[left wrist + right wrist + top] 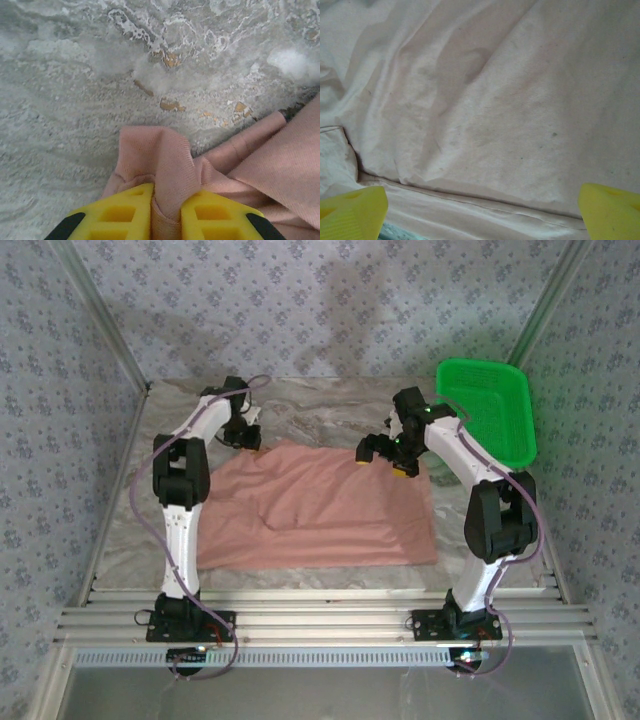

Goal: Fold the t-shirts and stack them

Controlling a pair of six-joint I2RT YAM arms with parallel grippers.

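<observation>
- T-shirt (320,505): one, salmon-pink cloth, lying spread and nearly flat on the middle of the bench (330,405). Shallow creases run across it, with one raised fold toward 8 o'clock of its centre. No print shows on the side facing up.
- Left gripper (167,220): at the 11 o'clock corner of the t-shirt in the top view. It is clenched, and the left wrist view shows its yellow fingers (120,215) pinching a bunched ridge of pink cloth between them. The cloth's edge and a ribbed hem trail off toward 3 o'clock, over bare marbled bench surface.
- Right gripper (385,458): over the far edge of the t-shirt near its 1 o'clock corner. It is released, with the jaws spread wide. In the right wrist view the two yellow fingertips (352,212) sit at 7 and 5 o'clock of the frame, with pink cloth and a stitched hem between them and nothing gripped.
- Basket (490,410): green plastic, perforated, tilted at 2 o'clock on the bench, apart from the t-shirt and just beyond the right arm.
</observation>
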